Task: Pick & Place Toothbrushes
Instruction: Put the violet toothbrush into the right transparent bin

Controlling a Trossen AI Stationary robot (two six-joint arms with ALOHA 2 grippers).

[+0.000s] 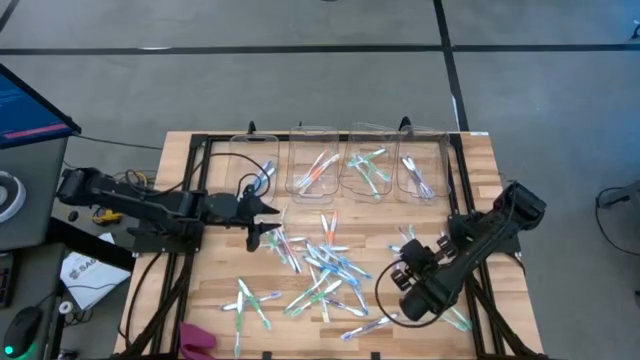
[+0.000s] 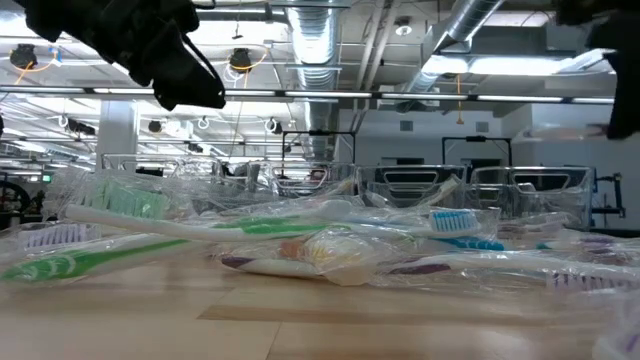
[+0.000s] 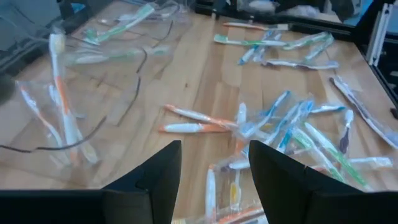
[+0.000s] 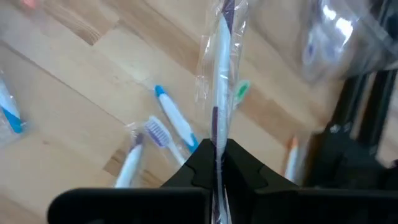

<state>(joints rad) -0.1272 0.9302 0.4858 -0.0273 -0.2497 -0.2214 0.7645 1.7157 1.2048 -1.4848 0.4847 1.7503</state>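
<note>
With my right gripper (image 4: 219, 163) clamped on a purple wrapped toothbrush (image 4: 221, 74) running lengthwise out from the fingers, lower right of the high view, bins (image 1: 340, 165) lie toward top center; left gripper (image 1: 262, 218) spread, empty.

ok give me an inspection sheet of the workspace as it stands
surface: wooden table on a black frame, bare wood showing at its left
job's things: loose toothbrushes piled mid-table; more in four clear bins along the far edge
clutter: pink object at the near left edge
grippers: left gripper hovers beside the pile, jaws open, holding nothing; right gripper is shut on a wrapped purple toothbrush
cables: black cable loops by the right arm; wires along the left arm
surroundings: grey floor with dark lines, screen and papers left of the table; nobody seen
</note>
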